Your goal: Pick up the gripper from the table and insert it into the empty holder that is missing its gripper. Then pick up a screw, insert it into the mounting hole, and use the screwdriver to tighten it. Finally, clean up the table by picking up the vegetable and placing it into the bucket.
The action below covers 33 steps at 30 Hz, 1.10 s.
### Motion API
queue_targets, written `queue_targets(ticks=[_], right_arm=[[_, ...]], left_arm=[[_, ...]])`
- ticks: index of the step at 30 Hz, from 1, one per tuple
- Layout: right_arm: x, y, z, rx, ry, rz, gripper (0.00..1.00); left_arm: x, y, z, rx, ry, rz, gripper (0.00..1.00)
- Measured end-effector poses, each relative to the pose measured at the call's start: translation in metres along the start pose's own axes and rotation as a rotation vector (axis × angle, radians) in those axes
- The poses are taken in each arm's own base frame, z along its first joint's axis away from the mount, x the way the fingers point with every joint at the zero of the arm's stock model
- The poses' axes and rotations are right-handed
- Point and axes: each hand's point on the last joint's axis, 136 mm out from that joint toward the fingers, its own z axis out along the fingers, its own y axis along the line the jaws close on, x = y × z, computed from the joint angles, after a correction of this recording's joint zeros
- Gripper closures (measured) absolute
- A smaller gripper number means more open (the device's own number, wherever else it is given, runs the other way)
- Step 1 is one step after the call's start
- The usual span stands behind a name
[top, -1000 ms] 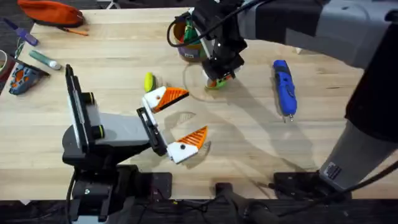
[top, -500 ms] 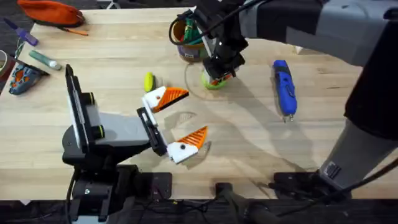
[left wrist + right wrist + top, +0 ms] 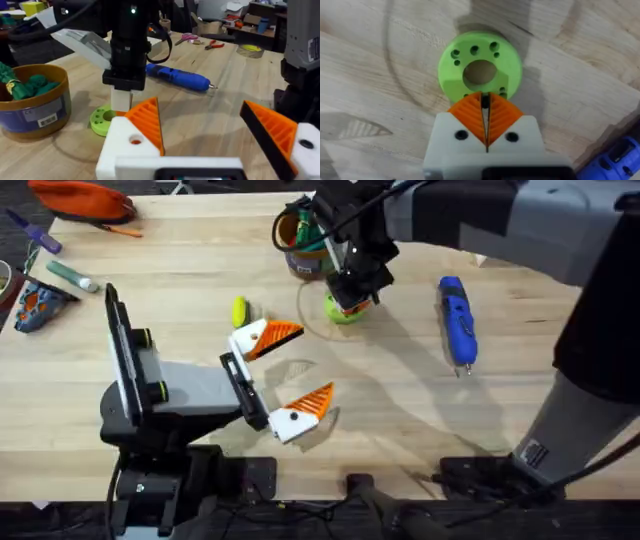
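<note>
My right gripper [image 3: 349, 303] hangs just over a green disc with holes [image 3: 342, 310], its orange pads [image 3: 470, 117] pressed shut on a small dark screw [image 3: 484, 101]. My left gripper [image 3: 313, 362] rests open near the table's middle, and both white holders [image 3: 127, 145] carry an orange ribbed pad [image 3: 147, 120]. One mounting hole [image 3: 135, 141] shows orange inside. The yellow-green vegetable [image 3: 240, 311] lies just beyond the left gripper's far finger. The brown bucket [image 3: 300, 250] with green toys stands behind the disc. Right of the disc lies the blue screwdriver [image 3: 457, 320].
An orange pouch [image 3: 85, 200], a marker [image 3: 70, 275] and a small dark object [image 3: 35, 305] lie at the far left. The right arm's large grey link [image 3: 560, 220] crosses the upper right. Bare wood lies between the left gripper and the screwdriver.
The right gripper has stayed almost in place and closed its fingers, uncovering more of the green disc. The left arm has not moved.
</note>
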Motion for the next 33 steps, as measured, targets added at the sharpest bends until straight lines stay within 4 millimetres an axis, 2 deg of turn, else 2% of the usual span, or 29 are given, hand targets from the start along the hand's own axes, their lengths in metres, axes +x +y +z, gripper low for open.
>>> queue_targets(ticks=[16, 20, 25, 33], right_arm=[[0.001, -0.001, 0.000, 0.004, 0.004, 0.000, 0.995], [0.001, -0.001, -0.005, 0.006, 0.012, -0.001, 0.995], [-0.009, -0.001, -0.025, 0.001, -0.016, 0.001, 0.995], [-0.023, -0.003, -0.084, -0.016, -0.114, 0.006, 0.995]], left_arm=[[0.000, 0.000, 0.000, 0.000, 0.000, 0.000, 0.015], [0.000, 0.000, 0.000, 0.000, 0.000, 0.000, 0.015], [0.000, 0.000, 0.000, 0.000, 0.000, 0.000, 0.014], [0.000, 0.000, 0.000, 0.000, 0.000, 0.000, 0.015]])
